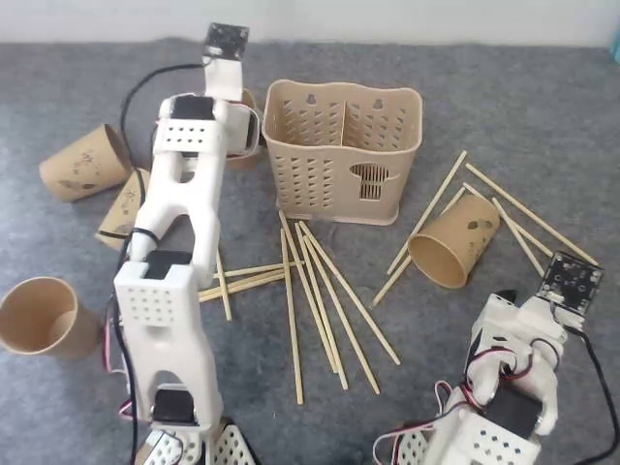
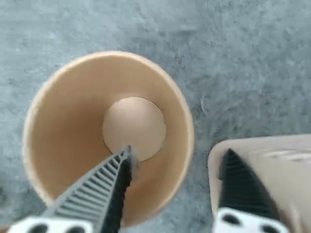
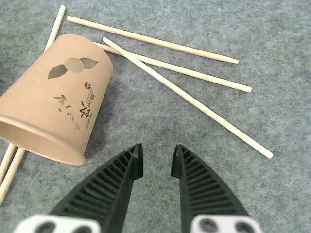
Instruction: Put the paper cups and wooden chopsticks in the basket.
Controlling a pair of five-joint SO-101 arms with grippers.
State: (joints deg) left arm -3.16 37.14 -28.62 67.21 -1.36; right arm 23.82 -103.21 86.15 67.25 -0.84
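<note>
White perforated plastic arms [image 1: 172, 291], black servo blocks [image 1: 513, 415], black and red cables [image 1: 508, 374], ribbed black gripper fingers [image 3: 114, 187].

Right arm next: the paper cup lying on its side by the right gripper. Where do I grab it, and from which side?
Take the paper cup by its rim, one finger inside the mouth, one on the upper wall. It lies on its side, mouth toward the arms, so the open right gripper should probably enter from there; chopsticks crowd its base end.
</note>
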